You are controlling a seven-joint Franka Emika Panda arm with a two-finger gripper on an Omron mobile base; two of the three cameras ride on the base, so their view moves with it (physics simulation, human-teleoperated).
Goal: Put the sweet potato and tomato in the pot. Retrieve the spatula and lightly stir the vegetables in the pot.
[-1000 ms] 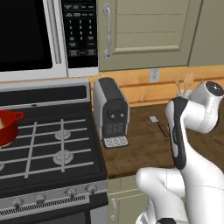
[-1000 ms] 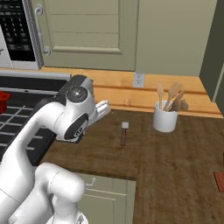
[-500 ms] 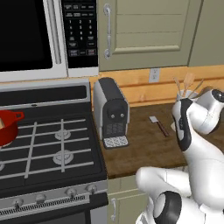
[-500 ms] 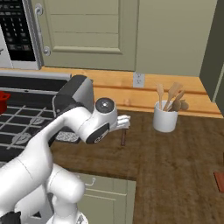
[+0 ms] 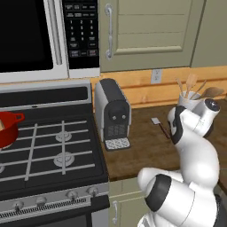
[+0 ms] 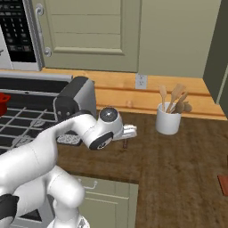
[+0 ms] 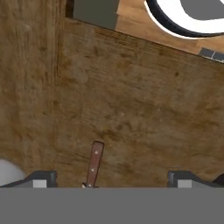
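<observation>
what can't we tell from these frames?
- Pot contents: left base view, cut off by the left edge.
- Spatula: in the hand view its blade falls below the frame.
- Gripper height over the counter: hand view shows open fingertips, no contact visible.

Counter: we see a dark brown wooden countertop (image 7: 131, 100) across the frame.
Spatula: thin dark brown handle of the spatula (image 7: 93, 164) at lower centre-left.
Gripper (image 7: 111, 179): fingertips wide apart, at bottom corners.
</observation>
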